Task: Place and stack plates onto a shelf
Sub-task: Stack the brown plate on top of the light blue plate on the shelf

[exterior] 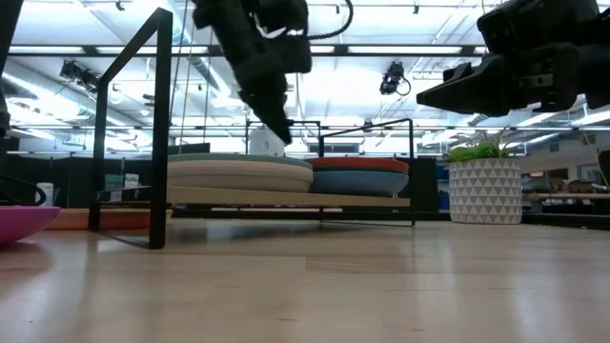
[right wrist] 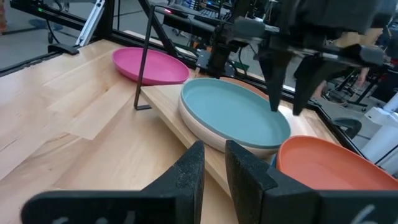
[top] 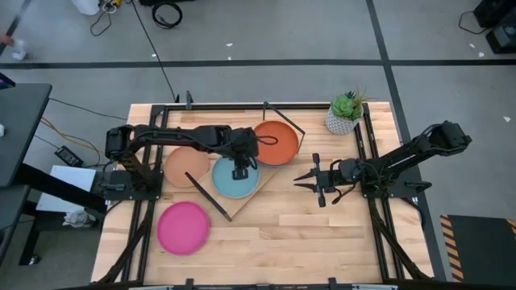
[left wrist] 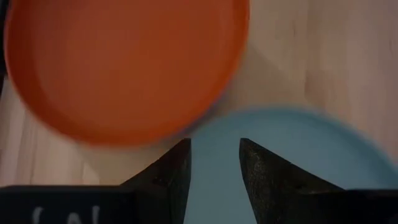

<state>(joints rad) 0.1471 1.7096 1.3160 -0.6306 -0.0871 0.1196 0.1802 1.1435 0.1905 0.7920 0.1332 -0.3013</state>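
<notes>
- Left gripper (top: 240,172) hangs right over the round light blue plate (top: 232,181) on the light wood shelf (top: 269,167), jaws parted, holding nothing.
- Round pink plate (top: 183,227) lies on the tabletop well nearer the left arm.
- Right gripper (top: 300,180) waits beside the shelf, fingers nearly closed, empty.

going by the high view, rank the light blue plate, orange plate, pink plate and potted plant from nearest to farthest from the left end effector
Left end effector:
1. Light blue plate, directly beneath it on the shelf.
2. Orange plate, beside it on the shelf.
3. Pink plate, off the shelf on the table.
4. Potted plant, far corner.
</notes>
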